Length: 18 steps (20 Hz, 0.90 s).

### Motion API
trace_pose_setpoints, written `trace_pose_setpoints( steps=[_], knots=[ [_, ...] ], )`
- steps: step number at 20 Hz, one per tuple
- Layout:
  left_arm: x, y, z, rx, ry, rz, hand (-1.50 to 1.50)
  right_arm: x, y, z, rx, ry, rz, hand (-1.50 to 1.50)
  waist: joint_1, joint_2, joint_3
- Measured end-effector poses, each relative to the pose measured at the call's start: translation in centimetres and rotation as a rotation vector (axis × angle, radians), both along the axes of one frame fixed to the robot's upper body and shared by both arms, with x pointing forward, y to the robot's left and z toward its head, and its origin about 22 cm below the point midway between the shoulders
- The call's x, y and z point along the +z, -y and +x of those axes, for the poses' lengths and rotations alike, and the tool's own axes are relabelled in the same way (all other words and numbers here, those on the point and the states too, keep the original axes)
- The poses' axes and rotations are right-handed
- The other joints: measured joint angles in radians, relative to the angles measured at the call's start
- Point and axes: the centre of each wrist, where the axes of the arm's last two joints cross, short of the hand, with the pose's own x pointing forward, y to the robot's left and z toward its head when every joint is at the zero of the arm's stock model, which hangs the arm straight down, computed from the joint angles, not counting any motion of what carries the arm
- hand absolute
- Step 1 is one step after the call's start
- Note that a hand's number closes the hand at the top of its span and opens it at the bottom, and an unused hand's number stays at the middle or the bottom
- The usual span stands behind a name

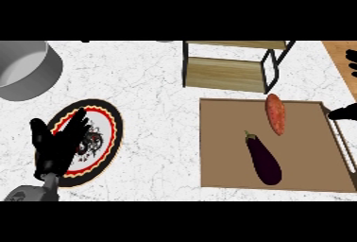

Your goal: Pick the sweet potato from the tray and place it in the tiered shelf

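Your right hand (345, 112) at tray (230, 142) edge, fingers unclear, potato (275, 114) just left, eggplant (263, 158) nearer you, shelf (226, 71) beyond, left hand (57, 142) spread over plate (105, 124).

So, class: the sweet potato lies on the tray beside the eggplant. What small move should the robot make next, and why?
Probably bring the right hand leftward over the sweet potato. That hand shows only at the tray's right edge and holds nothing, while the sweet potato lies untouched near the tray's far side, just in front of the tiered shelf.

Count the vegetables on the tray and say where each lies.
2. The sweet potato lies near the tray's far edge, close to the tiered shelf; the eggplant lies nearer the robot, mid-tray. Nothing seems hidden.
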Motion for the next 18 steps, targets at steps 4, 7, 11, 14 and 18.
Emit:
trace_pose_setpoints(
  steps=[4,7,11,14,18],
  knots=[
    [-0.1,-0.2,0.2,-0.002,-0.005,-0.004,0.00,0.0,-3.6,1.5,-0.033,-0.059,-0.069,-1.50,0.000,0.001,0.000],
    [-0.2,-0.3,0.1,-0.008,0.001,-0.007,0.00,-0.3,-4.6,2.5,-0.041,-0.113,-0.096,-1.50,0.001,0.002,0.001],
    [-0.5,-0.8,0.4,-0.006,0.007,-0.011,0.00,-1.7,-6.6,2.9,-0.019,-0.171,-0.147,-1.50,-0.004,0.000,0.004],
    [-0.6,-0.4,0.2,-0.004,0.003,-0.007,0.00,-2.2,-7.5,3.2,-0.008,-0.204,-0.176,-1.50,-0.005,0.000,0.004],
    [-0.8,-0.2,0.2,-0.005,0.004,-0.012,0.00,-3.3,-8.5,3.4,-0.029,-0.246,-0.211,-1.50,-0.005,0.000,0.003]
  ],
)
